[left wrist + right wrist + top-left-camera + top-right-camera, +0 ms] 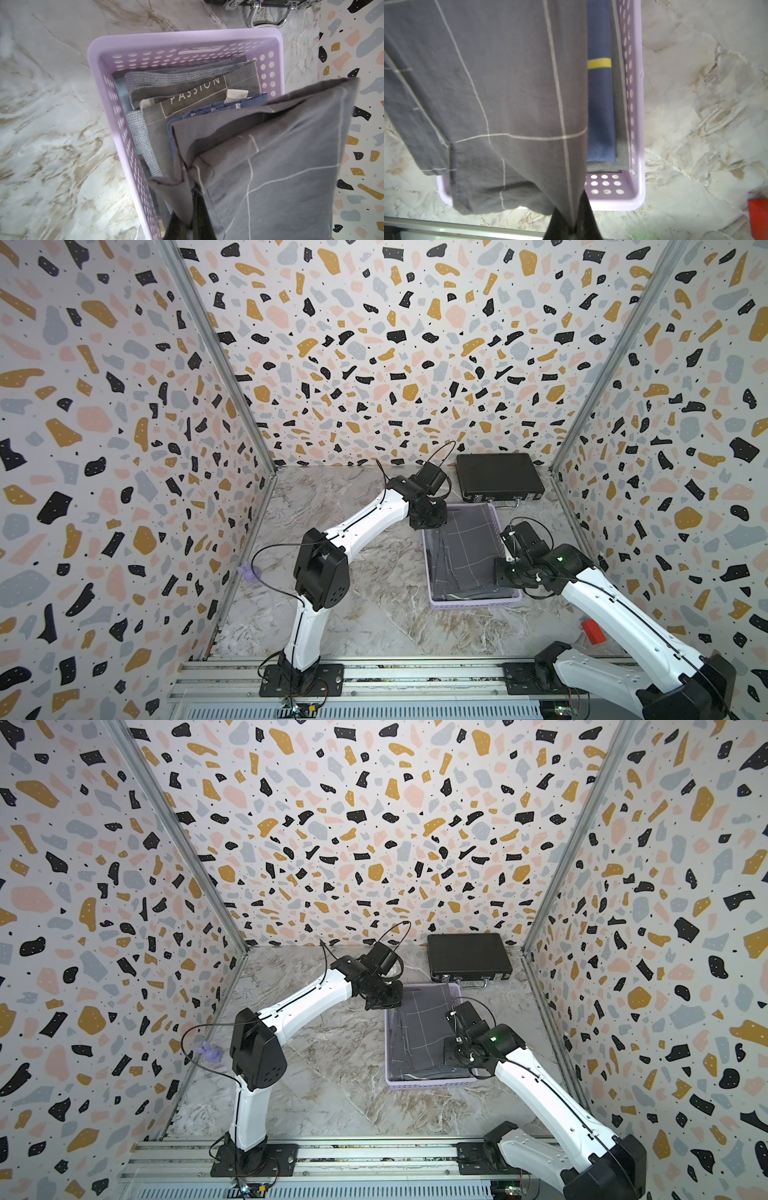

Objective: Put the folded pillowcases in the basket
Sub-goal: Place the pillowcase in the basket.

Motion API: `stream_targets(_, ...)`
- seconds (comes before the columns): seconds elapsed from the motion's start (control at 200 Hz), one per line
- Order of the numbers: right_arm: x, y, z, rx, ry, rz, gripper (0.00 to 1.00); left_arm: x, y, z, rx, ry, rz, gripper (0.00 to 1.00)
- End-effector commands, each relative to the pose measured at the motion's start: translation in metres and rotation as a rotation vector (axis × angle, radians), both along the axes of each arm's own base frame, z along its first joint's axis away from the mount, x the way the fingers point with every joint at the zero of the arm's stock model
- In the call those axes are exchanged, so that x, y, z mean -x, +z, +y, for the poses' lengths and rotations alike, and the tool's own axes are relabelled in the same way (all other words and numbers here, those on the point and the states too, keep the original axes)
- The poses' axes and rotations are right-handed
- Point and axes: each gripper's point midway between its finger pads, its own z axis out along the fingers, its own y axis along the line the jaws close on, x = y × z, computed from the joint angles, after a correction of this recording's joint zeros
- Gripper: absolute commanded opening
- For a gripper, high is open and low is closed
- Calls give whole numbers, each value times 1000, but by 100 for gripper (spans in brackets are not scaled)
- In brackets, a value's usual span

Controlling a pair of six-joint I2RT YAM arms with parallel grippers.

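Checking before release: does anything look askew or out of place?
The pillowcase, pinched by the left gripper and right gripper, hangs bunched and slanted over the basket. In the right wrist view its loose fold hides part of the rim nearest the robot. A crumpled purple thing lies by the left wall.

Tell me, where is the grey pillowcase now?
In both top views the grey pillowcase hangs over the lilac basket, held by the left gripper and the right gripper.
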Motion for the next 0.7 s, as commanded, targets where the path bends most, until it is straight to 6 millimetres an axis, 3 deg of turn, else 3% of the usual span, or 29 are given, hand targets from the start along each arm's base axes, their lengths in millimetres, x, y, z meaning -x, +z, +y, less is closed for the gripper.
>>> stream_targets(0.0,2,-6,-11,19,8,25,0,-17,2,-7,20,12,-26,0)
stream_targets(0.365,-16,-57,-9,-28,-8,144,0,-34,-48,-12,-49,19,7,0)
stream_targets(0.481,-18,-56,-14,-11,-25,131,40,-38,-51,-9,-42,26,20,35)
stream_targets(0.571,-18,-43,-23,15,-49,77,54,-37,-37,-7,-28,22,2,58)
stream_targets(0.646,-19,-31,-25,14,-40,39,60,-36,-19,-4,-13,33,-25,70)
stream_targets(0.696,-19,-26,-26,20,-37,32,62,-34,-6,-4,9,34,-40,73)
